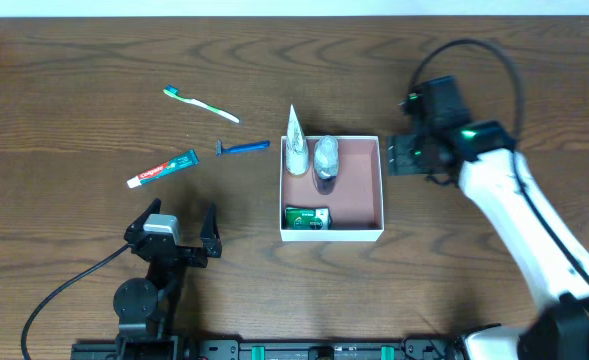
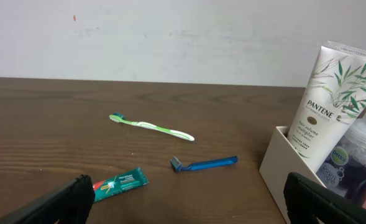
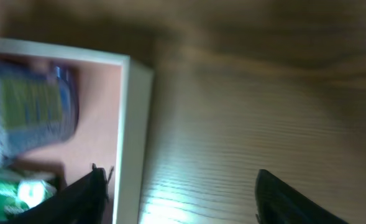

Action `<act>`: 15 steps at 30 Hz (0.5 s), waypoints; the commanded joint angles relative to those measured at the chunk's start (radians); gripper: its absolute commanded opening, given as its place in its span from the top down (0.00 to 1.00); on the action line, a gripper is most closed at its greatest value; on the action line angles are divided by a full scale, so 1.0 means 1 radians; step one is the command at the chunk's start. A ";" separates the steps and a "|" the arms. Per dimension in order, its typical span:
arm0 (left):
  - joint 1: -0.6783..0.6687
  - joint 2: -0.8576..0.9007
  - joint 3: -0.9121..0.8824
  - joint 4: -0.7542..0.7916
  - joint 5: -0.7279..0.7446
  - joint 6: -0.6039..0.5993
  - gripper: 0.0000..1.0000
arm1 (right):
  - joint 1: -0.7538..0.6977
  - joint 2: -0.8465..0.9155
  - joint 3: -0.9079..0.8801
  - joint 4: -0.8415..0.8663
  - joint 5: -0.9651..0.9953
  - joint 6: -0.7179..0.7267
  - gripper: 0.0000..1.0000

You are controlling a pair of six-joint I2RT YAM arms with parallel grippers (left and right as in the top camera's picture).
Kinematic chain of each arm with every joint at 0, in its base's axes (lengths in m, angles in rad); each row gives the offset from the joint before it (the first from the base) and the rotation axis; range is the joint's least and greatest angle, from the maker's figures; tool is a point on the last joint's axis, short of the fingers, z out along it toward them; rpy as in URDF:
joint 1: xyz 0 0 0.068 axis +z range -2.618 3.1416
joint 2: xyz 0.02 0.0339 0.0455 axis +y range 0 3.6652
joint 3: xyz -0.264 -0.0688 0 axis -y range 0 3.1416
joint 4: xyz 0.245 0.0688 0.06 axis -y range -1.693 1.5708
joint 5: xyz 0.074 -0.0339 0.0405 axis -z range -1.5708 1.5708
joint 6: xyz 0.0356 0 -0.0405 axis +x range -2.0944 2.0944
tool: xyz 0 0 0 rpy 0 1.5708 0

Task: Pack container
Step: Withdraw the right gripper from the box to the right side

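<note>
Dark wood tabletop (image 1: pixel 64 60) is filling the scene, a pale wall (image 2: pixel 170 37) showing behind it in the left wrist view. At the left, toward the near edge, I am holding my left jaws spread wide and empty, facing the far side. Straight beyond them the toothpaste (image 1: pixel 163 170) is lying flat, its long axis slanting from near-left to far-right; I am judging it the closest loose thing to these jaws. Farther off, the toothbrush (image 1: pixel 202 103) is lying head-left, its handle running right and slightly nearer. The blue razor (image 1: pixel 244 148) is lying almost left-to-right, head leftward, just left of the container (image 1: pixel 382 190).

The container is sitting mid-tabletop, right of my left jaws and left of my right ones. Inside, a white tube (image 1: pixel 295 145) and a clear bottle (image 1: pixel 325 158) are standing by its far wall, and a green packet (image 1: pixel 306 217) is lying in the near-left corner; the right half is showing bare pink floor. At the right, I am holding my right jaws spread apart, gripping nothing, just outside the container's right wall.

All three loose toiletries are lying left of the container, so my left jaws are sitting much nearer to them. I am expecting the next pick to fall to them, closing across the toothpaste's slant.
</note>
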 commanded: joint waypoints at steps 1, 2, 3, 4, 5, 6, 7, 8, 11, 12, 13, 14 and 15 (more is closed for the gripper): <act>0.005 0.000 -0.019 -0.032 0.013 0.013 0.02 | -0.110 -0.103 0.015 -0.002 0.014 0.040 0.10; 0.005 0.000 -0.019 -0.032 0.010 0.013 0.02 | -0.142 -0.119 0.015 -0.003 0.011 0.040 0.06; 0.005 0.000 -0.019 -0.032 0.004 0.013 0.02 | -0.175 -0.132 0.015 -0.005 0.006 0.040 0.01; 0.005 0.000 -0.019 -0.032 0.002 0.013 0.02 | -0.207 -0.143 0.015 -0.008 -0.004 0.040 0.01; 0.005 0.000 -0.019 -0.032 0.002 0.013 0.02 | -0.237 -0.150 0.015 -0.013 -0.016 0.040 0.01; 0.005 0.000 -0.019 -0.032 0.002 0.013 0.02 | -0.269 -0.151 0.015 -0.022 -0.016 0.040 0.01; 0.005 0.000 -0.019 -0.032 0.002 0.013 0.02 | -0.283 -0.151 0.015 -0.029 -0.016 0.040 0.01; 0.005 0.000 -0.019 -0.032 0.003 0.013 0.02 | -0.301 -0.151 0.015 -0.041 -0.010 0.039 0.01; 0.005 0.000 -0.019 -0.032 0.002 0.013 0.02 | -0.332 -0.148 0.015 -0.071 0.000 0.039 0.01; 0.005 0.000 -0.019 -0.032 0.002 0.013 0.02 | -0.336 -0.147 0.015 -0.082 0.000 0.039 0.01; 0.005 0.000 -0.019 -0.032 0.002 0.013 0.02 | -0.336 -0.147 0.015 -0.089 0.000 0.039 0.01; 0.005 0.000 -0.019 -0.031 0.000 0.014 0.02 | -0.336 -0.147 0.015 -0.096 0.000 0.040 0.01; 0.005 0.000 -0.019 -0.027 -0.011 0.012 0.02 | -0.336 -0.147 0.015 -0.100 0.000 0.039 0.01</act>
